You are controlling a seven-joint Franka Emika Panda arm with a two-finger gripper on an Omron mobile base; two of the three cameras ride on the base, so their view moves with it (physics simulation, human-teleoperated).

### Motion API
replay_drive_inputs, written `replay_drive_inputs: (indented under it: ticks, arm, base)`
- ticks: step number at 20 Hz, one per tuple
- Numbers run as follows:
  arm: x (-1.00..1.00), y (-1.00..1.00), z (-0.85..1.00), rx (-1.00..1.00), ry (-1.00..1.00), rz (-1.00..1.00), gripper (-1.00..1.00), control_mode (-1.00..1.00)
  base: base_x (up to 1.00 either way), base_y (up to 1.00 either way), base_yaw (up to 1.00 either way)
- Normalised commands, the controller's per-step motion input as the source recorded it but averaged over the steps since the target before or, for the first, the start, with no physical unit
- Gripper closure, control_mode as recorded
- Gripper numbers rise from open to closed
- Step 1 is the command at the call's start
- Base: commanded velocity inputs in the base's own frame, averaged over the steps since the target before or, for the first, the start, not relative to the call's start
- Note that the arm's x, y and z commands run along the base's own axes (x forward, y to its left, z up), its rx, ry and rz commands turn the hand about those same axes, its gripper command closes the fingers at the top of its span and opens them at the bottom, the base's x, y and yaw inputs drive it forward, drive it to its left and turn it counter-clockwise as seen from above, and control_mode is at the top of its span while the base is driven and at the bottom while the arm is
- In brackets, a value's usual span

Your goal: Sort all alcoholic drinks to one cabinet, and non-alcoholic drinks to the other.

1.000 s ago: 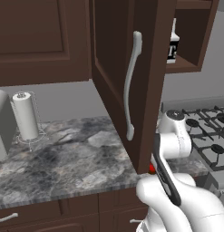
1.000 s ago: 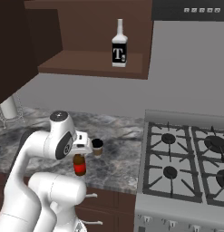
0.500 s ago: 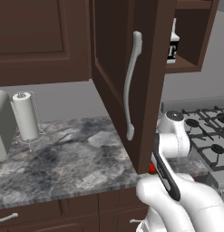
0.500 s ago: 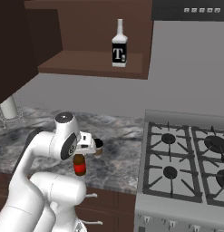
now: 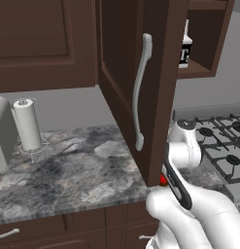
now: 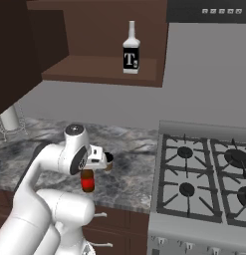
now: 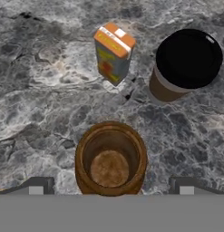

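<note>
Gripper (image 7: 111, 188) hangs wide open straight above the brown bottle (image 7: 110, 158), one finger on each side, lined up to grab it. Nothing held yet. Carton (image 7: 113, 52) and coffee cup (image 7: 186, 63) stand just beyond on the counter (image 7: 36, 104). White bottle (image 6: 130, 49) sits on the cabinet shelf (image 6: 102, 72).

Two bottles (image 6: 130, 48), one carton (image 7: 113, 53), one cup (image 7: 186, 63)

Grey marbled counter (image 7: 41, 113), brown bottle (image 7: 110, 163), orange carton (image 7: 112, 53), coffee cup (image 7: 183, 65), paper-towel holder (image 5: 28, 127)
</note>
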Motion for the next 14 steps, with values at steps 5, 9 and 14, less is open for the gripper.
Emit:
replay_drive_inputs:
  ticks: [5,9,14]
  arm:
    - [0.28,0.25,-0.31,0.00,0.00,0.01,-1.00,-1.00]
    - [0.58,0.37,-0.49,0.00,0.05,0.05,1.00,-1.00]
    - [0.52,0.16,-0.44,0.01,0.07,0.05,1.00,-1.00]
  base:
    - [0.00,0.00,0.00]
    - [0.00,0.00,0.00]
    - [0.00,0.00,0.00]
